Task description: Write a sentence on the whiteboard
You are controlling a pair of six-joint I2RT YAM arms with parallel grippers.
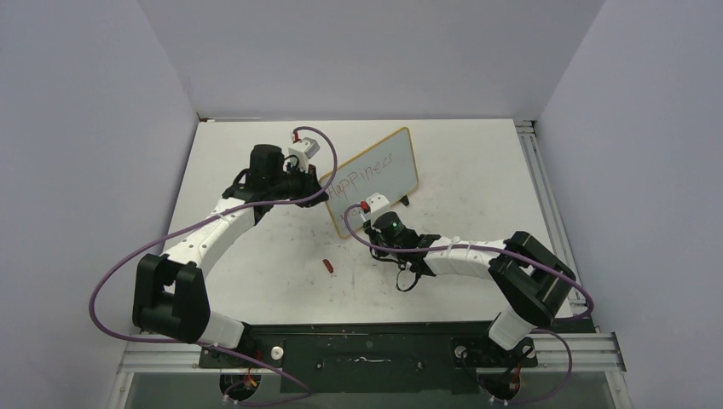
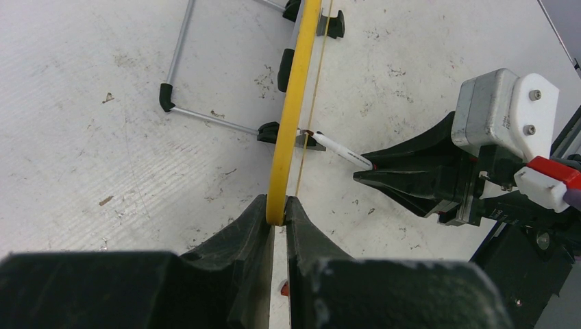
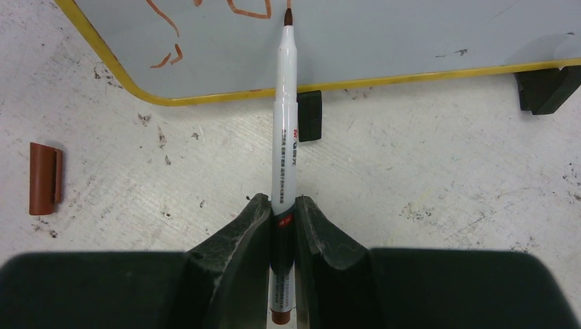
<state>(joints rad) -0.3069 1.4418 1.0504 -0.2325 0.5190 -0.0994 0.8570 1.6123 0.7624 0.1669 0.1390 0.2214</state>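
L gripper (image 2: 275, 210) is clamping the whiteboard (image 2: 294, 103) by its frame; R gripper (image 3: 283, 205) is gripping a marker (image 3: 286, 116), tip touching whiteboard under the red sentence (image 1: 365, 173); cap (image 3: 45, 177) lying nearby.

Left arm (image 1: 213, 234) and right arm (image 1: 469, 254) bend inward (elbows outward); left gripper (image 2: 276, 205) and right gripper (image 3: 281, 205) both pinched closed

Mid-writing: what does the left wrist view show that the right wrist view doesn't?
Only left wrist: the left gripper shut on the whiteboard edge, the wire stand behind it, the right gripper from the side. Only right wrist: red lettering on the whiteboard face, the cap lying on the table. Both: the marker, tip at the whiteboard, and the table.
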